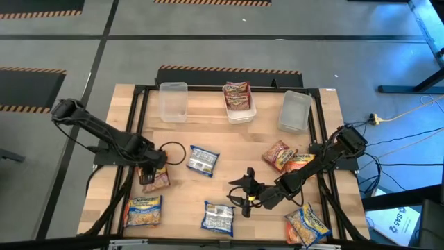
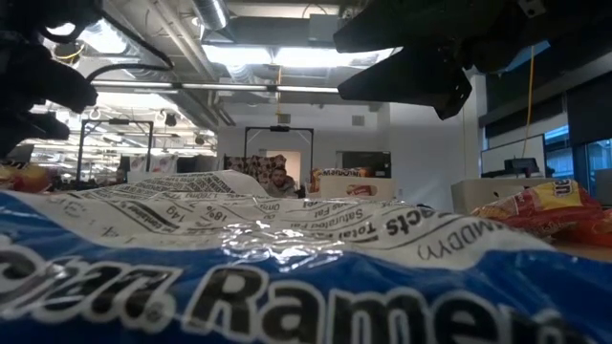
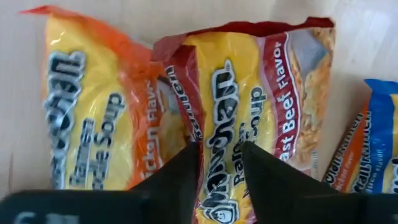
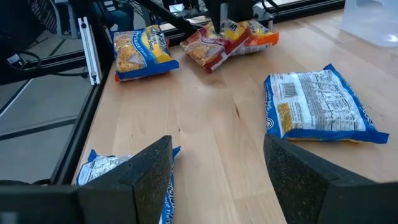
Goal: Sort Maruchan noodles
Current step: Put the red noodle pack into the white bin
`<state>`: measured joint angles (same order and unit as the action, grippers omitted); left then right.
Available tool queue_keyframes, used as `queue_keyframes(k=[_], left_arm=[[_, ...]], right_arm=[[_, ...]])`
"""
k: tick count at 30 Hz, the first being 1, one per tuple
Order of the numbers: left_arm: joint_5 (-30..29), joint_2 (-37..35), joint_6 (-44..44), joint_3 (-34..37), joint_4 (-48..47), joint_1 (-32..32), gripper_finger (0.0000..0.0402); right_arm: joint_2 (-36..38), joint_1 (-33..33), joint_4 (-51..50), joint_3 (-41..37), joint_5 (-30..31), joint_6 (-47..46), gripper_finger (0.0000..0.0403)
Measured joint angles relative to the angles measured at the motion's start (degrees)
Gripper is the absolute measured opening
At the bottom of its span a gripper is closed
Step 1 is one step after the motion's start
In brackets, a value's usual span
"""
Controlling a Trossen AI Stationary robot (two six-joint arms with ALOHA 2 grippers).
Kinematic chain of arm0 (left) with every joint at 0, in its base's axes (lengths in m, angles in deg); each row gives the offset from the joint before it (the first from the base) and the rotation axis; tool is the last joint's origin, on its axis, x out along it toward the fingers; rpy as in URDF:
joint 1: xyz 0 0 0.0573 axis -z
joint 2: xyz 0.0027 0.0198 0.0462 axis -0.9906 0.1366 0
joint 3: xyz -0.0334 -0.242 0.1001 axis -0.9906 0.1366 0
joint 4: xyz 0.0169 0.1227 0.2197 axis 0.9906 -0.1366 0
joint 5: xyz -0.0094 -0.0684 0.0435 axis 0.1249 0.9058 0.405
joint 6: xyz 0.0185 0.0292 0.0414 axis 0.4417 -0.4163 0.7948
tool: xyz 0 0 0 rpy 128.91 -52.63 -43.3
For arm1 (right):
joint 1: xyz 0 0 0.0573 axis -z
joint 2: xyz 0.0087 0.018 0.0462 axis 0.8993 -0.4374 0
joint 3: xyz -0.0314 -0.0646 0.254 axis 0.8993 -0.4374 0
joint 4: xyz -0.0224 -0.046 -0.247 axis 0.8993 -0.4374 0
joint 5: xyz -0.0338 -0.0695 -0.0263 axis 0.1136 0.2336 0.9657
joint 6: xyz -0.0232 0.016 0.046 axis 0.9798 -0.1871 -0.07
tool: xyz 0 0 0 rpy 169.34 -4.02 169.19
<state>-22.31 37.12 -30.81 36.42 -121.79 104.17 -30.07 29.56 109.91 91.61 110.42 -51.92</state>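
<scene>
Red-edged noodle packet (image 3: 261, 124) — between left gripper (image 3: 219, 163) fingers, on wood.

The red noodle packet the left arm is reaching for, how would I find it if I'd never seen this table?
Look at the wooden table on the left arm's side, where the left gripper is down with its fingers straddling the red packet. It overlaps an orange-yellow packet; only the red one has a maroon edge reading roast beef flavor.
</scene>
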Motion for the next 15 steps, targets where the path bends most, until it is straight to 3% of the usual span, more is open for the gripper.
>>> queue_keyframes(k=[6,15], left_arm=[[-0.5,1.0,4.1,0.0,4.7,0.0,0.0013],[-1.4,1.0,6.0,-2.7,4.3,0.0,0.0001]], right_arm=[[0.0,0.0,0.0,0.0,0.5,0.0,0.0239],[0.0,0.0,-0.5,0.0,-1.2,0.0,0.0239]])
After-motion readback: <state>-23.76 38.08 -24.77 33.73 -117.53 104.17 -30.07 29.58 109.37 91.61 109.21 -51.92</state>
